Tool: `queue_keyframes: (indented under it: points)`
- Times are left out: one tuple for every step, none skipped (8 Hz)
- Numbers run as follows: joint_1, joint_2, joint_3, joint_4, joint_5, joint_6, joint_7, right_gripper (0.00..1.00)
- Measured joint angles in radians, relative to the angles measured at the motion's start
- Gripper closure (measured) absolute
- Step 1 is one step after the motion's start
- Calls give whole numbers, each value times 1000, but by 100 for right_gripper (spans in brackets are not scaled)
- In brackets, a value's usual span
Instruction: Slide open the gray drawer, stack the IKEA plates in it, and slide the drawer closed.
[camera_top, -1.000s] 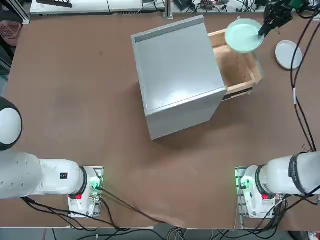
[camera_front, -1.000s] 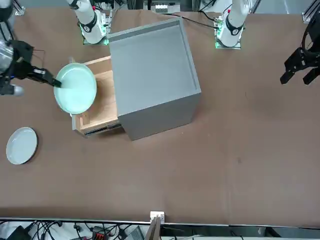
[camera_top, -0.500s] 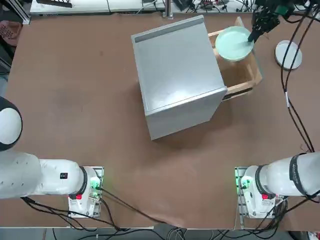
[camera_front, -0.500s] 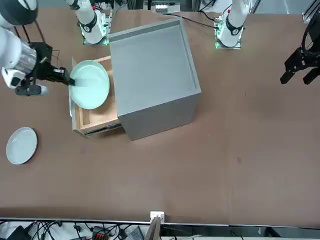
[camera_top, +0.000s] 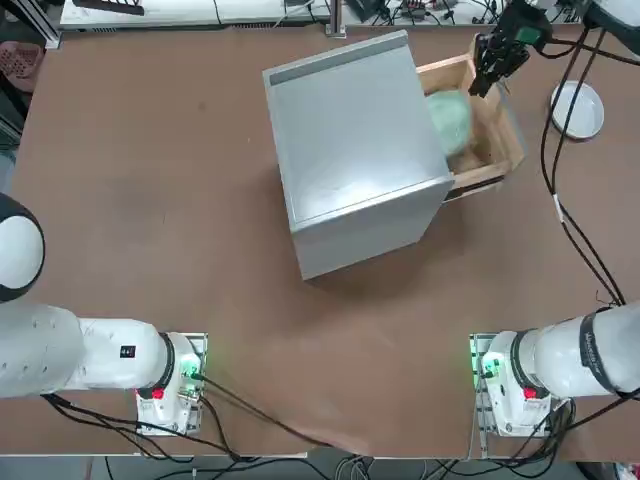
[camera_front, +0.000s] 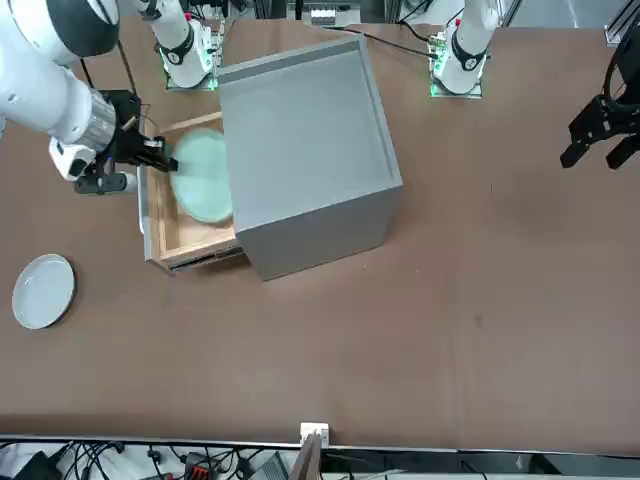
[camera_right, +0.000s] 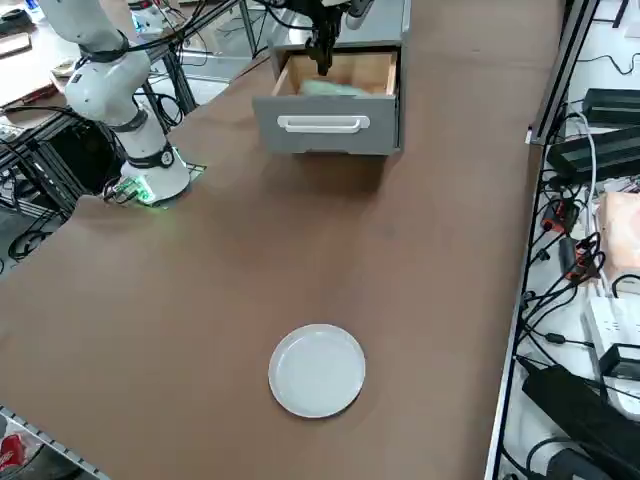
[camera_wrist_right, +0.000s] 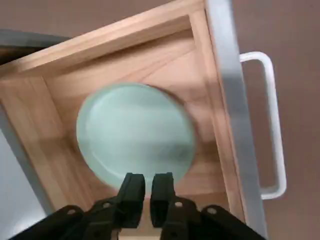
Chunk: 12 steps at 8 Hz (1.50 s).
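The gray drawer (camera_top: 507, 130) stands pulled out of the gray cabinet (camera_top: 350, 150), its front panel (camera_right: 325, 125) and handle (camera_wrist_right: 272, 120) facing away from the box. The mint green plate (camera_top: 452, 120) (camera_front: 205, 178) (camera_wrist_right: 135, 130) sits inside the drawer, free of the fingers and blurred. My right gripper (camera_top: 487, 68) (camera_front: 163, 158) (camera_wrist_right: 146, 181) hovers over the drawer beside the plate's rim, open by a narrow gap with nothing between the fingers. The white-gray plate (camera_top: 577, 108) (camera_right: 317, 369) lies on the table beyond the drawer front.
The brown table (camera_top: 150, 200) stretches wide on the cabinet's other side. Cables (camera_top: 580, 230) trail from the right arm across the table's right edge. The drawer's wooden walls (camera_wrist_right: 100, 45) ring the plate closely.
My right gripper carried the mint plate from above the drawer's outer end to over the drawer, then let it go. The plate now lies in the drawer.
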<state>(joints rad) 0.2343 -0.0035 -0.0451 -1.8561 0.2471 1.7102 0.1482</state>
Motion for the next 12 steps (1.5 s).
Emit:
queue_keyframes:
  points:
    - [4, 7, 0, 0, 0, 12, 0, 69]
    - [3, 10, -4, 4, -2, 22, 0, 48]
    - [-4, 9, -15, 24, -27, 26, 0, 29]
    - [-29, 8, -30, 55, -85, 25, -13, 7]
    - [-68, 8, -39, 79, -156, 23, -29, 0]
    - [-119, 10, -44, 86, -211, 23, -37, 0]
    - [-174, 21, -47, 86, -242, 35, -42, 1]
    - [-233, 47, -48, 86, -255, 71, -45, 3]
    - [-296, 88, -49, 86, -255, 128, -45, 3]
    - [-355, 137, -51, 86, -255, 195, -39, 4]
    - [-407, 190, -51, 87, -255, 263, -14, 5]
    - [-452, 243, -52, 88, -255, 327, 35, 5]
